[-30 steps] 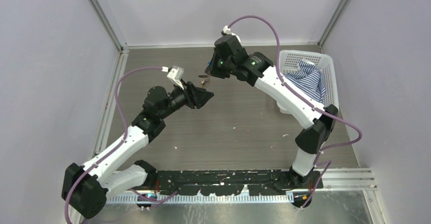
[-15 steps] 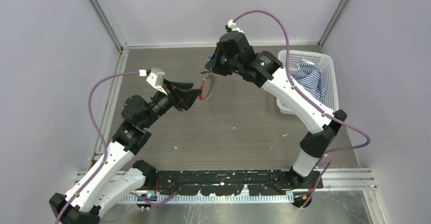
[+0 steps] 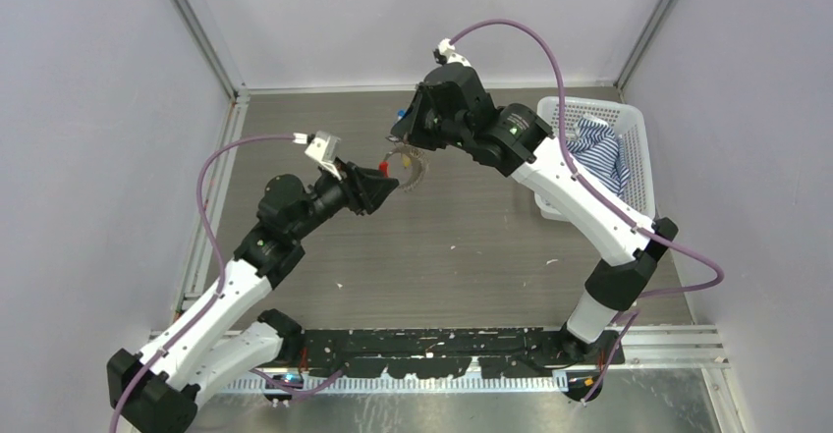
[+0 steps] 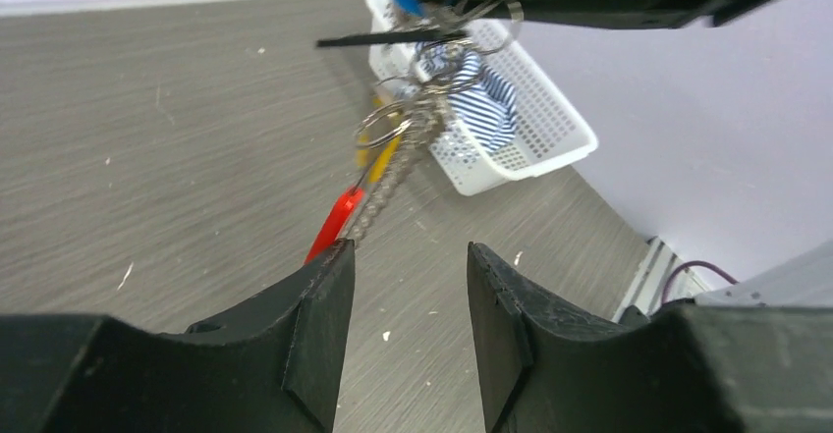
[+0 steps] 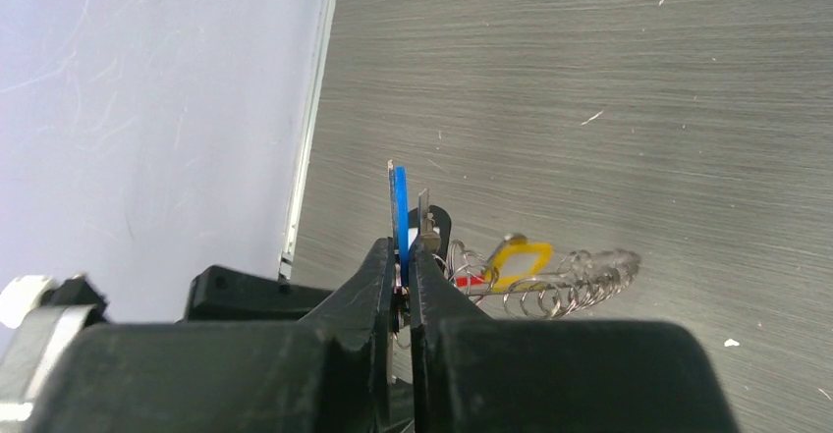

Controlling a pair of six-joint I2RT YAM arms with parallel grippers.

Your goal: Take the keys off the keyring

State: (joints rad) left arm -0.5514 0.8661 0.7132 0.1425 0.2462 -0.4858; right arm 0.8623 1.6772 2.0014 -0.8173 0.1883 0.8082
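Observation:
My right gripper (image 3: 401, 139) is shut on the bunch of keys (image 5: 425, 213) and a blue tag (image 5: 398, 215), held above the table. A black key head (image 5: 440, 227) sits behind the silver one. The keyring (image 3: 413, 170), a silvery coiled loop (image 5: 580, 282) with a red section (image 4: 334, 223) and a yellow tag (image 5: 519, 261), hangs from the bunch. My left gripper (image 3: 390, 186) is open just below it. In the left wrist view (image 4: 408, 256) nothing lies between its fingers. The red section lies along the outside of the left fingertip (image 4: 329, 266).
A white plastic basket (image 3: 640, 163) with a blue-striped cloth (image 3: 595, 146) stands at the right side of the table; it also shows in the left wrist view (image 4: 550, 109). Grey walls enclose the table on the left, back and right.
My left gripper drew back and down from the bunch, then came up again toward the keyring. The loop swung out below my right gripper, which rose slightly.

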